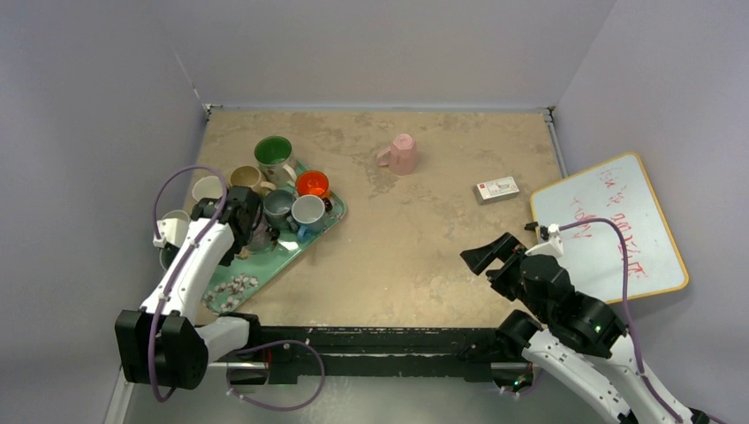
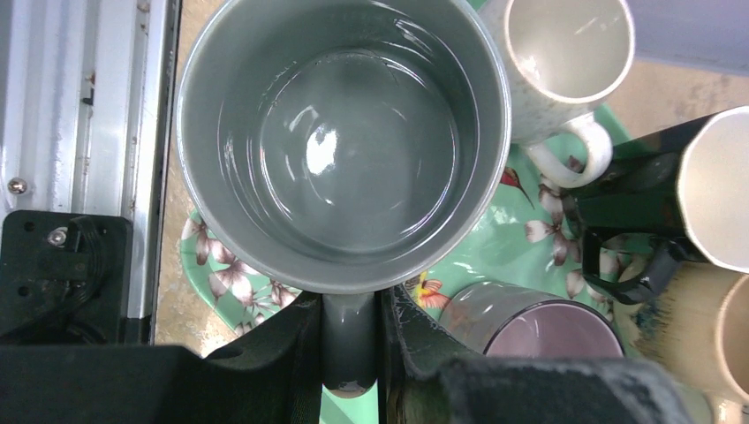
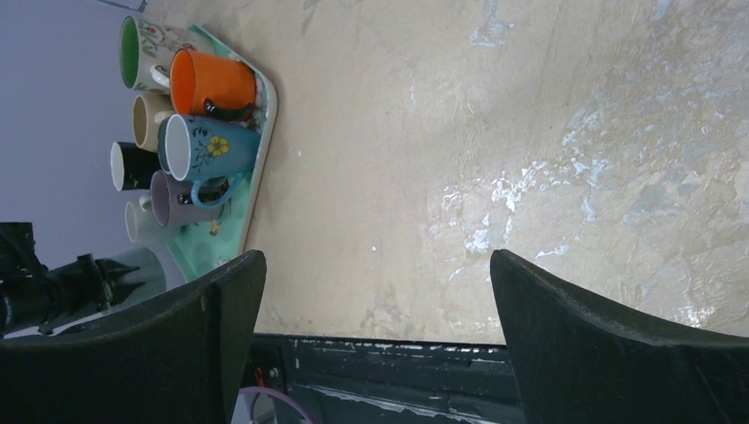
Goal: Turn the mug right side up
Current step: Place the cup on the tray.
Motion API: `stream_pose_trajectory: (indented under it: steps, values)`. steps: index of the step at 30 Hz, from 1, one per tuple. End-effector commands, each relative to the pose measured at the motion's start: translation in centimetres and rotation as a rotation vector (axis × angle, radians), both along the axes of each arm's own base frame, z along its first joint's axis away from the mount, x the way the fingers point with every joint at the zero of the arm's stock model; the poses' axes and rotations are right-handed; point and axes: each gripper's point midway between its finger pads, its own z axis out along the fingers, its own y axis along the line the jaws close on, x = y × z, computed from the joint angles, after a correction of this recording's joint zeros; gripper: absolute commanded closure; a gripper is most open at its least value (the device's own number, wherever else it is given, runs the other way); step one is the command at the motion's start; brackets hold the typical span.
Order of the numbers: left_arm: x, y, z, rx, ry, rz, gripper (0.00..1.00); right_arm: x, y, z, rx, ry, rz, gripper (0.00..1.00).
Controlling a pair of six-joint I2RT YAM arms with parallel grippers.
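Left arm stretched over the green floral tray point(image 1: 231, 287) at 9 o'clock, right arm tucked back at 4 o'clock
Left gripper point(image 2: 351, 344) is clamped on the handle of the grey mug point(image 2: 344, 141), mouth up and empty, at the edge of the tray crowded with upright mugs. Right gripper point(image 3: 375, 261) hovers with fingers spread wide, grasping nothing. Pink mug point(image 1: 403, 155) sits upside down at 12 o'clock
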Motion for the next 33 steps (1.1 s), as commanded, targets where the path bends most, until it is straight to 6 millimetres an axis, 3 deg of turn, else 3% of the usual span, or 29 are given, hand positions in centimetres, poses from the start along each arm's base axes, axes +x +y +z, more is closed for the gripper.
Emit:
stream_pose_trajectory:
  steps: [1,10,23,28,33]
  values:
    - [2.3,1.2,0.1,0.019,-0.063,-0.056,1.00,0.2,-0.8,0.1,-0.031,-0.006,-0.028,0.01]
    - [3.0,2.6,-2.9,-0.049,-0.021,-0.039,1.00,0.0,-0.9,0.2,-0.034,0.000,-0.029,0.01]
    - [3.3,2.9,-5.0,-0.058,0.046,-0.017,0.99,-0.1,-1.3,0.6,-0.033,-0.007,-0.041,0.01]
    - [3.6,3.0,-5.4,-0.061,0.056,-0.023,0.92,-0.1,-1.4,0.8,-0.035,-0.011,-0.045,0.01]
    - [4.0,3.0,-5.6,-0.065,0.055,-0.031,0.78,0.0,-1.4,1.0,-0.032,-0.021,-0.041,0.01]
